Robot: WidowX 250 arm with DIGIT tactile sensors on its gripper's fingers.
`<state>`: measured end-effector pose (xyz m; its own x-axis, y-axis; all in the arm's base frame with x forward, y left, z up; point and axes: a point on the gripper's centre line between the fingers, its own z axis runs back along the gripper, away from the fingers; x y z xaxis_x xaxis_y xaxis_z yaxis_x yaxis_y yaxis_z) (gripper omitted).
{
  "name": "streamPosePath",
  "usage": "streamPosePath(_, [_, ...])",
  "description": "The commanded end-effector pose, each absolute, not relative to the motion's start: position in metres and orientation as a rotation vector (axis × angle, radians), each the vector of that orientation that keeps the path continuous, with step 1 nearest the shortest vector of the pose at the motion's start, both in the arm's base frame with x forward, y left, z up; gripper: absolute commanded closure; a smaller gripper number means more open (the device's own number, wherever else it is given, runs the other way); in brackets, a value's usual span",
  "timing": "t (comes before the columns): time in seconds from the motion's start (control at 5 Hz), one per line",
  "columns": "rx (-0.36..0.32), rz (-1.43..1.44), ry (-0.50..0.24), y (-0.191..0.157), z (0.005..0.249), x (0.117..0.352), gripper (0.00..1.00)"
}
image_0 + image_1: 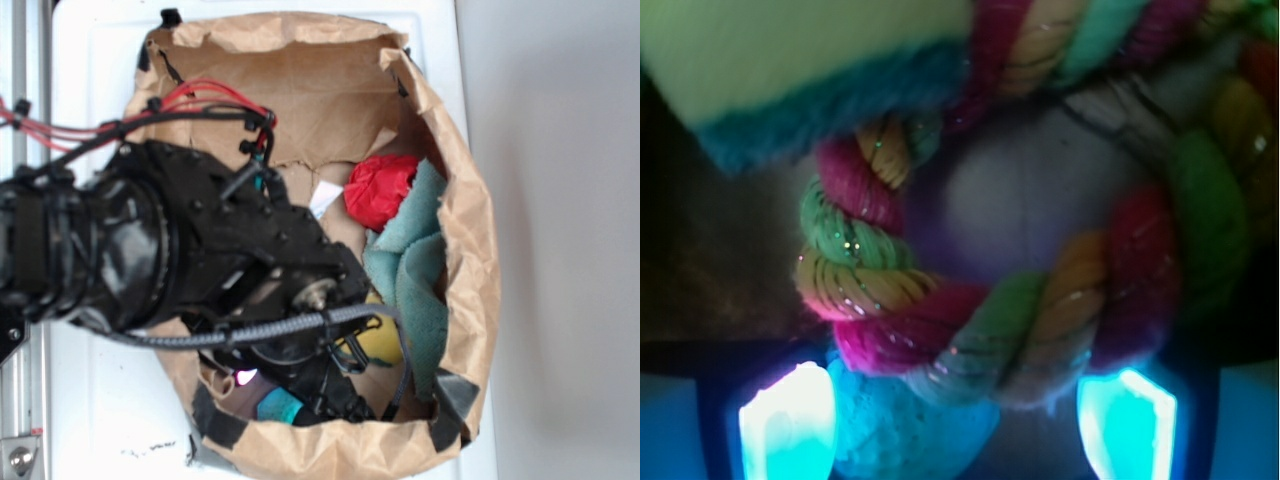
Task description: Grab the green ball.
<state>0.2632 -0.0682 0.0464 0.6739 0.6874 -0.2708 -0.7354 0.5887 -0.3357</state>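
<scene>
In the exterior view, the black arm [150, 250] reaches into the brown paper bag [470, 250], hiding the gripper [300, 400] and most contents; a red cloth [380, 190], teal cloth [415, 270] and yellow sponge [385, 340] show. In the wrist view, the fingers [785, 420] stand apart, the green ball [900, 430] between them, partly under a multicoloured rope ring [1010, 330]; contact is unclear.

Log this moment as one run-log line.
tool: open, in paper bag | green ball: between fingers, ungrasped | rope ring: touching ball

Paper bag [470, 250], red cloth [380, 190], rope ring [1040, 330]
</scene>
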Motion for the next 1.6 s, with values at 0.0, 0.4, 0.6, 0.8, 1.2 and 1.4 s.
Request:
streamPosePath(0.0, [-0.470,0.842,0.161,-0.067,0.063,0.255,0.00])
streamPosePath(0.4, [-0.501,0.859,0.182,-0.065,0.074,0.258,0.00])
streamPosePath(0.6, [-0.547,0.858,0.181,-0.074,0.088,0.262,0.00])
streamPosePath(0.8, [-0.564,0.864,0.200,-0.080,0.095,0.263,0.00])
streamPosePath(1.2, [-0.583,0.863,0.207,-0.086,0.102,0.264,0.00])
streamPosePath(1.4, [-0.583,0.890,0.199,-0.084,0.097,0.274,0.00])
